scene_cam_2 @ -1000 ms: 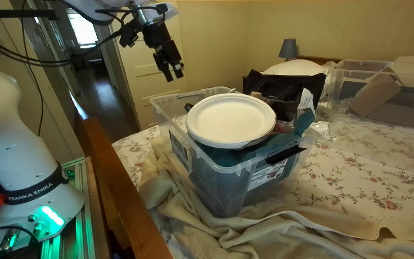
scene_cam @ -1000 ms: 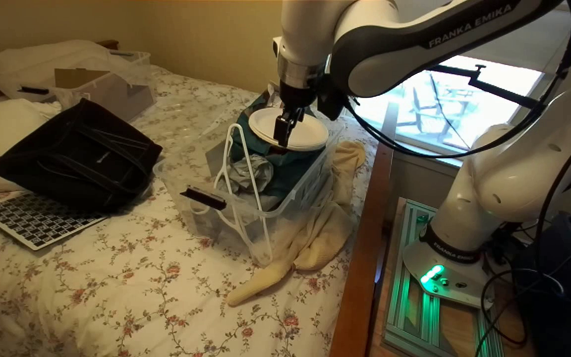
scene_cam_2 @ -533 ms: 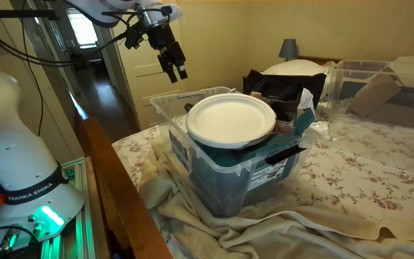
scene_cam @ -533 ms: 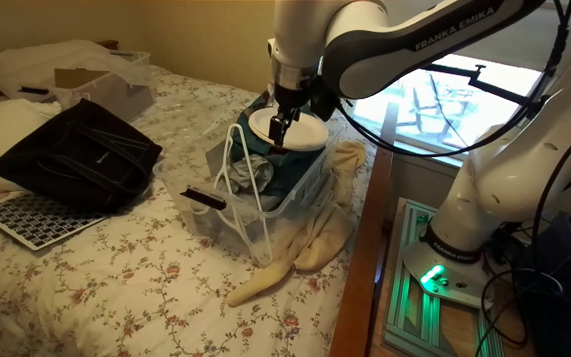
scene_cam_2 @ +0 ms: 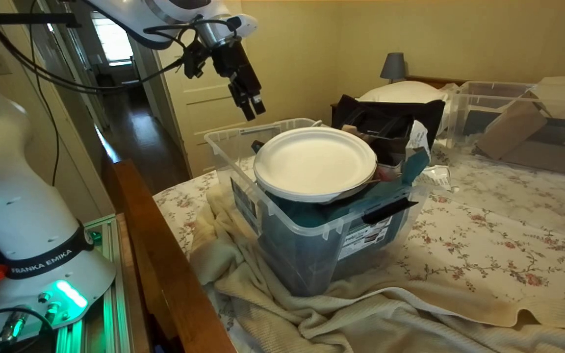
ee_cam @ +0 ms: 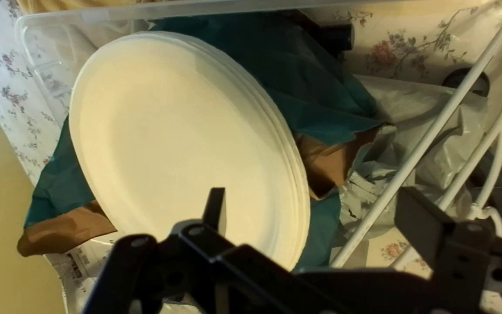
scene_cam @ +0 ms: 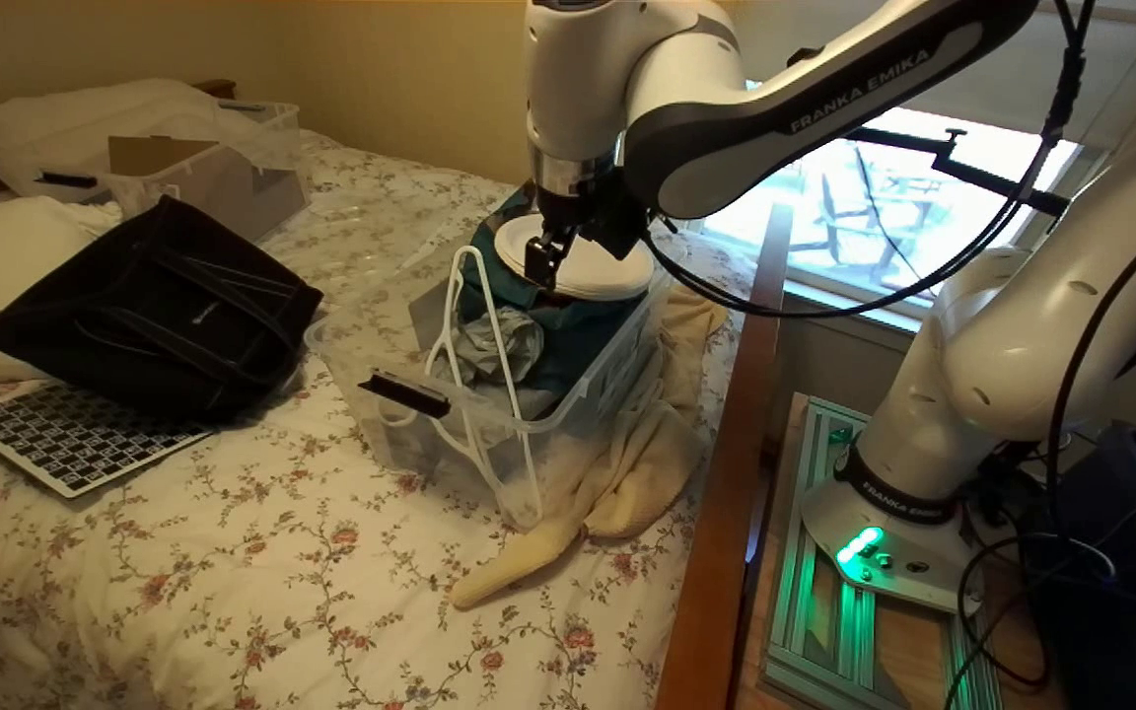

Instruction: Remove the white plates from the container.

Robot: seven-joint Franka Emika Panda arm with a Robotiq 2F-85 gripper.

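Observation:
A stack of white plates (scene_cam: 612,261) lies slightly tilted on teal packaging inside the clear plastic container (scene_cam_2: 297,250). The plates also show in another exterior view (scene_cam_2: 314,162) and fill the left and middle of the wrist view (ee_cam: 177,126); the container's rim (ee_cam: 168,12) runs along the top there. My gripper (ee_cam: 312,194) is open and empty. In the wrist view one finger overlaps the plates' lower part and the other lies to the right, beyond their edge. In both exterior views the gripper (scene_cam: 541,264) (scene_cam_2: 257,110) hangs above the container, apart from the plates.
A white hanger (scene_cam: 499,337) sticks up from the container and crosses the wrist view (ee_cam: 375,209) near the right finger. A black bag (scene_cam: 154,316), a checkered board (scene_cam: 75,444) and a beige blanket (scene_cam_2: 351,318) lie on the bed. A wooden rail (scene_cam: 716,513) borders the bed.
My gripper has moved, to the left in one exterior view, and to the right and slightly down in the other. It stays open. The plates and container have not moved.

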